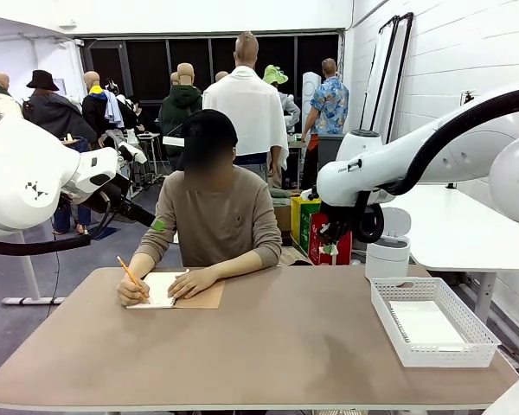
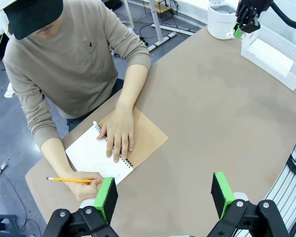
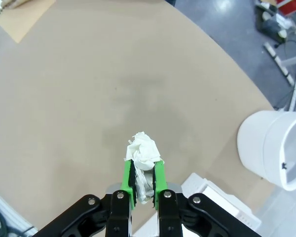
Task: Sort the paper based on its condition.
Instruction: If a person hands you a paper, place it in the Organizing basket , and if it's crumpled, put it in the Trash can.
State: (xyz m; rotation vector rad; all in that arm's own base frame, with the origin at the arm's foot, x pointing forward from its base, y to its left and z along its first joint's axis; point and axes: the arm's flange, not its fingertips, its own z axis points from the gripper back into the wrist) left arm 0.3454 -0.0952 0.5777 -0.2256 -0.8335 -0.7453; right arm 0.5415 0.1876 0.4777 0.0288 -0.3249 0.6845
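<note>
At about 10 o'clock on the matte tan counter (image 1: 285, 337), a person's hand (image 1: 131, 292) held a yellow pencil (image 1: 127, 271) over a spiral notebook (image 1: 160, 290) with a brown kraft cover. The left pincer (image 2: 164, 195) hung above the counter, jaws spread wide, gripping nothing. Toward 2 o'clock the right pincer (image 3: 143, 173) stood narrow, green pads clamped on crumpled paper (image 3: 144, 150). This was a rumpled white wad with no clear long axis, bulging past the fingertips in the air near a smooth round white bin (image 1: 387, 257). At 4 o'clock flat sheets (image 1: 426, 324) lay in a white plastic lattice basket (image 1: 445, 355), their long axis running 11 to 5 o'clock.
</note>
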